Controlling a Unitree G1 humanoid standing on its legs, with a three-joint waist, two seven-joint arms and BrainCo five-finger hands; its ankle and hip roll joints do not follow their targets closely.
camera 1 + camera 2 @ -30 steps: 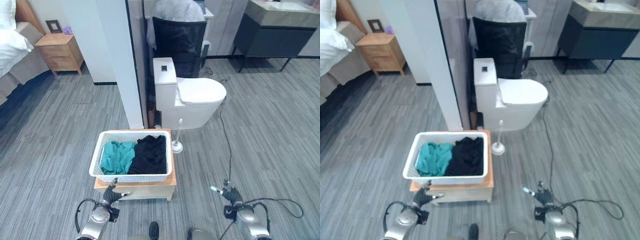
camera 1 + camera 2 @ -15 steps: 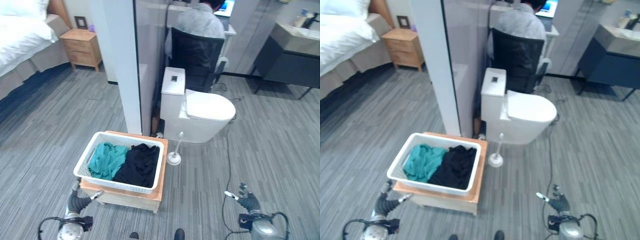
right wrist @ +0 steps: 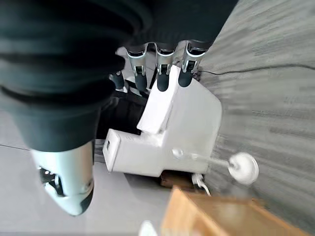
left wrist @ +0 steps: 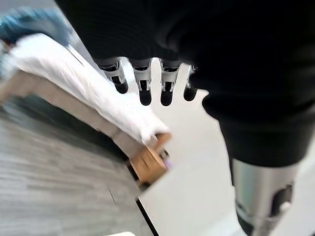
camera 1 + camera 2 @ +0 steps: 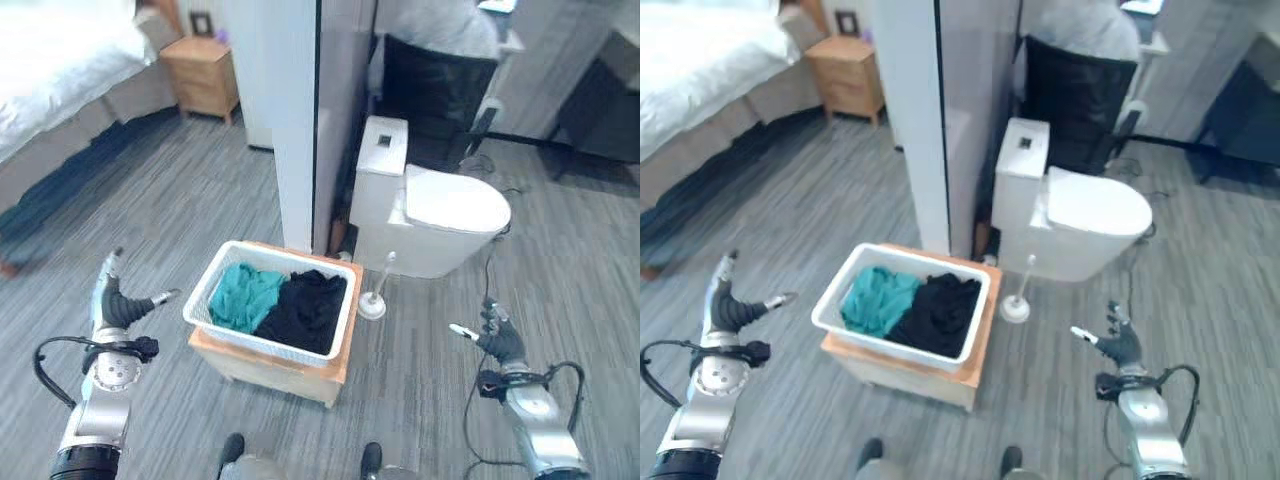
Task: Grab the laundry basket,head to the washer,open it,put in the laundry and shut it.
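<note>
No readable text, labels or numbers
Neither the white laundry basket [image 5: 270, 312], nor the toilet [image 5: 430, 212], nor the wooden nightstand [image 5: 205, 74] carries any print that can be made out; the small dark square on the toilet's tank [image 5: 384, 142] and the dark framed item on the nightstand [image 5: 203, 21] are too small to tell whether they bear any lettering, and the bright screen [image 5: 497, 5] at the top edge shows nothing legible
</note>
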